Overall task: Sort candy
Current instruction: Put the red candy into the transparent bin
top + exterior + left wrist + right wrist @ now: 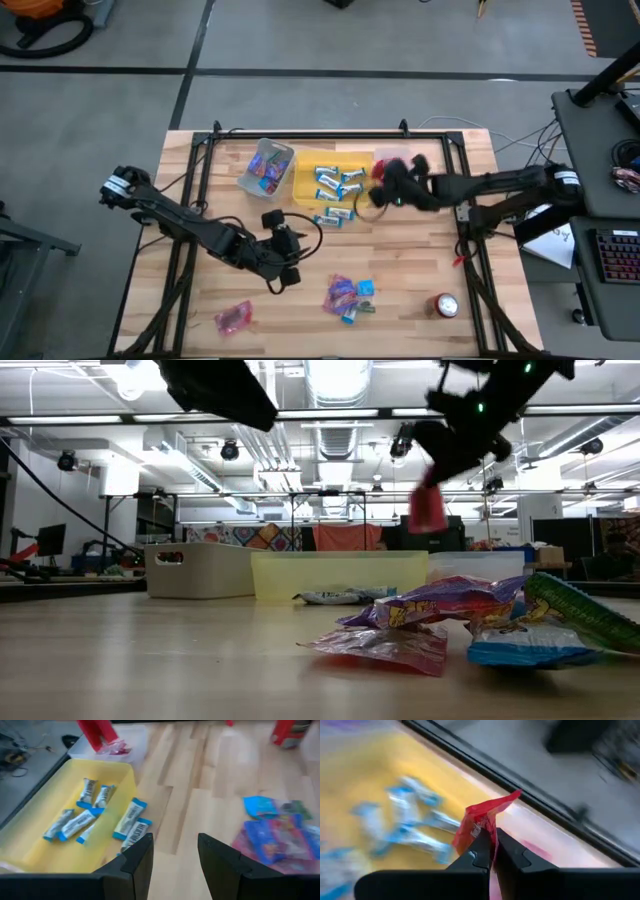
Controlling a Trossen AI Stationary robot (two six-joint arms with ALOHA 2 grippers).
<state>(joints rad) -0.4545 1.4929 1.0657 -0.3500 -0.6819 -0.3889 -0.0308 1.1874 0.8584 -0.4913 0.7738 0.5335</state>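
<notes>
Nearest the low camera you have a loose heap of candy, pink, purple and blue wrappers lying flat on the surface, with one more pink piece well apart near the front left corner and a red and silver can off to the right. Your right tool is pressed together on a red-pink candy, carried in the air above the far bins; the wrapper hangs from the pinch, so its long axis runs roughly upright in the low view, free end down. Your left tool hangs spread and empty over the surface, just in front of the yellow bin and between it and the heap. Blue-and-white pieces lie in the yellow bin at mixed angles, and a few sit just outside its front edge; mixed blue-purple pieces fill the grey bin beside it, and a clear bin with something red in it stands on the yellow bin's other side. Watch the thin grip: only an edge of the wrapper is pinched, so a quick swing could slip it free over the wrong bin. Releasing from this height could also let the light wrapper drift onto the yellow bin's rim. Which bin lies directly under the red piece, I cannot tell.
</notes>
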